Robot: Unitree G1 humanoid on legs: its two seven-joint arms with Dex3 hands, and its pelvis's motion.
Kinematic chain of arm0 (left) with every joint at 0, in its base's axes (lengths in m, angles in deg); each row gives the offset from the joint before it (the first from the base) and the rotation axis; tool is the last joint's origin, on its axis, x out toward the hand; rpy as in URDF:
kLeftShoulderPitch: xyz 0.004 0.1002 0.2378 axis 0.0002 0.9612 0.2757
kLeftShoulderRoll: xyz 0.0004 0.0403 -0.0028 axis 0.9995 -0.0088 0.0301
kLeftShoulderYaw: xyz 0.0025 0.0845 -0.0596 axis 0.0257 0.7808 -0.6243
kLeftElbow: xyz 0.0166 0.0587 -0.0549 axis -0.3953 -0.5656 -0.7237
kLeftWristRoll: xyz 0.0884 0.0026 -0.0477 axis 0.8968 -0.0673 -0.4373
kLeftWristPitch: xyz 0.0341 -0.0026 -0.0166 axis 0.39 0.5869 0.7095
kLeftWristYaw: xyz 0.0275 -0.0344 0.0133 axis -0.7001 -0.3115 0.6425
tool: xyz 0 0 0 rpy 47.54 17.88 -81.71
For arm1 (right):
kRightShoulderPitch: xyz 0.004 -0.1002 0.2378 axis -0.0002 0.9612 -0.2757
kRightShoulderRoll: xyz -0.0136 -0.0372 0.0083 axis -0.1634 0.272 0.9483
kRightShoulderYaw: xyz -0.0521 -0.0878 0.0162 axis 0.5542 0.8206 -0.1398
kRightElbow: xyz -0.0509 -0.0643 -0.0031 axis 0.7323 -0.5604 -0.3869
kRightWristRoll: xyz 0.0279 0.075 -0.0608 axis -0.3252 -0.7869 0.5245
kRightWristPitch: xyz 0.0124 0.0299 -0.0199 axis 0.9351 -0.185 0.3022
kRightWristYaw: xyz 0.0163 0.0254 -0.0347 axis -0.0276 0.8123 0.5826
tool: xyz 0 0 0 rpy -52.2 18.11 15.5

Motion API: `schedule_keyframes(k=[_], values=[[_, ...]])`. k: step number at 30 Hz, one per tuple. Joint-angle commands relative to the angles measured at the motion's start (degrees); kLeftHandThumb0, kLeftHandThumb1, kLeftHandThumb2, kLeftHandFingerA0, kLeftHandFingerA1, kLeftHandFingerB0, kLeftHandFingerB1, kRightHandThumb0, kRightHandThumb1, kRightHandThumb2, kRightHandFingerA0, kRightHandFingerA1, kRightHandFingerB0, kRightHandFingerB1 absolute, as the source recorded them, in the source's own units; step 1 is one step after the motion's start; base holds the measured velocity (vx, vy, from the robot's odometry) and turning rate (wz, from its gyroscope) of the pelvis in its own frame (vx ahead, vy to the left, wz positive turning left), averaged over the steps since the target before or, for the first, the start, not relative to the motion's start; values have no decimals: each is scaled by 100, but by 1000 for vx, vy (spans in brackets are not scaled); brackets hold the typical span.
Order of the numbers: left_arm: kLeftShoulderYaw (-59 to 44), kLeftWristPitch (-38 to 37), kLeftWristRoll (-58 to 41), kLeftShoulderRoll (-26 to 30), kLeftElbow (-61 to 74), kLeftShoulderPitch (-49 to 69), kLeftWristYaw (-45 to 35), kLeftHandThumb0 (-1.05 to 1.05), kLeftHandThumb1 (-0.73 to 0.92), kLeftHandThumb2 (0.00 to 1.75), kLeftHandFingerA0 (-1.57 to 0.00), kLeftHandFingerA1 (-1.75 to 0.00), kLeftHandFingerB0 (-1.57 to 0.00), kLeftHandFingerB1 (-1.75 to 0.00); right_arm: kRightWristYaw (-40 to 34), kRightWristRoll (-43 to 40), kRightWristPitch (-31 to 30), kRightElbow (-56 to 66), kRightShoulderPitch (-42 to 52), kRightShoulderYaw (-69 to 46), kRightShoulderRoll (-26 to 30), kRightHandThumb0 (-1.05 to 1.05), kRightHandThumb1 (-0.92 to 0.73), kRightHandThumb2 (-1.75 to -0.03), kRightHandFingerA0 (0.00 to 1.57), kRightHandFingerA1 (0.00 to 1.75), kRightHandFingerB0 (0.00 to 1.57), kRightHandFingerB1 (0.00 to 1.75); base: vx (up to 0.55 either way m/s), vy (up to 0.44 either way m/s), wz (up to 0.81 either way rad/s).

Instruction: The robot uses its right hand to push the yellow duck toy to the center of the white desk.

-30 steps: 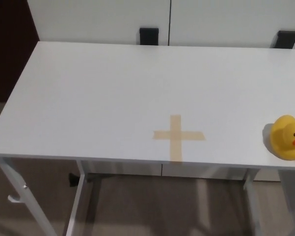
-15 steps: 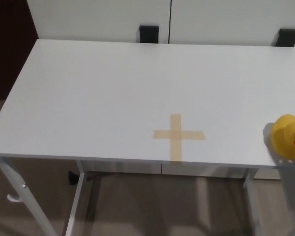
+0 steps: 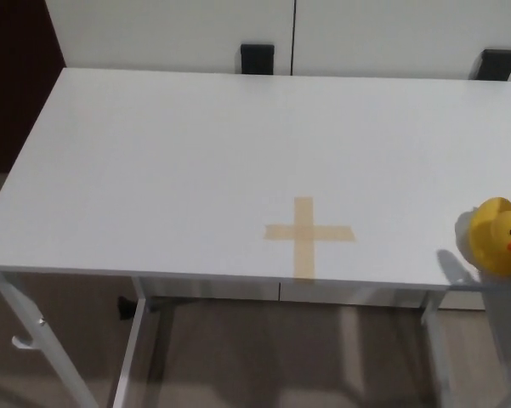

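Note:
The yellow duck toy (image 3: 496,235) with an orange beak stands at the front right of the white desk (image 3: 178,161), close to the picture's right edge. Its beak points right. A tan tape cross (image 3: 308,233) marks the desk near the front edge, well left of the duck. A soft grey shadow (image 3: 450,267) lies on the desk just below and left of the duck, and the duck's lower part looks greyed over. Neither robot hand shows clearly in the head view.
White cabinet doors (image 3: 170,30) stand behind the desk, with two black blocks (image 3: 258,59) (image 3: 498,65) at its far edge. A dark red panel (image 3: 17,85) is at far left. The desk's white legs (image 3: 134,348) and a beige floor show below the front edge.
The duck stays in nearly the same spot. A grey shadow has appeared on the desk beside the duck's lower left, and its base now looks dimmed. The view has shifted slightly.

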Motion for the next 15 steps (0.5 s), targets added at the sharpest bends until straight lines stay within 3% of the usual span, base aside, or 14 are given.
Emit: schedule_keyframes(k=[1, 2, 3, 7, 8, 9, 10, 13, 15], values=[[18, -63, 40, 14, -16, -9, -20, 31, -47, 148, -145, -88, -148, -82, -240, 185, 91, -104, -181, 52, -61, -73, -73, -115, 9, 50, 0, 39, 0, 0, 0], [26, -70, 50, 10, -22, -17, -6, 35, -43, 148, -145, -90, -149, -82, -261, 255, 73, -88, -196, 99, -35, -73, -75, -116, 9, 50, 0, 38, 0, 0, 0], [32, -89, 56, 14, -21, -15, -7, 31, -46, 150, -143, -85, -155, -81, -269, 312, 59, -129, -269, 144, -20, -36, -52, -113, 0, 50, 0, 50, 0, 0, 0], [47, -120, 62, 25, -16, -14, -13, 31, -46, 150, -143, -85, -155, -81, -287, 376, 50, -190, -369, 198, -1, -36, -52, -113, 0, 50, 0, 50, 0, 0, 0], [49, -94, 60, 28, -18, -22, -19, 29, -46, 148, -137, -87, -152, -84, -249, 496, 95, -260, -469, 309, 57, -84, -92, -78, 17, 38, 9, 29, 0, 0, 0], [50, -87, 59, 28, -19, -24, -21, 29, -46, 148, -137, -87, -152, -84, -239, 532, 109, -284, -499, 340, 73, -84, -92, -78, 17, 38, 9, 29, 0, 0, 0], [46, -79, 48, 29, -8, -38, -43, 24, -48, 147, -148, -87, -150, -82, -214, 612, 91, -295, -576, 430, 95, -85, -91, -76, 20, 37, 12, 30, 0, 0, 0], [70, -83, 66, 33, -1, -42, -38, 22, -48, 144, -148, -87, -150, -82, -214, 665, 64, -301, -620, 503, 99, -85, -92, -75, 21, 38, 14, 30, 0, 0, 0], [85, -100, 72, 33, 10, -25, -16, 22, -50, 149, -139, -85, -154, -82, -218, 735, 82, -219, -571, 637, -19, -87, -92, -75, 19, 41, 18, 32, 0, 0, 0]])
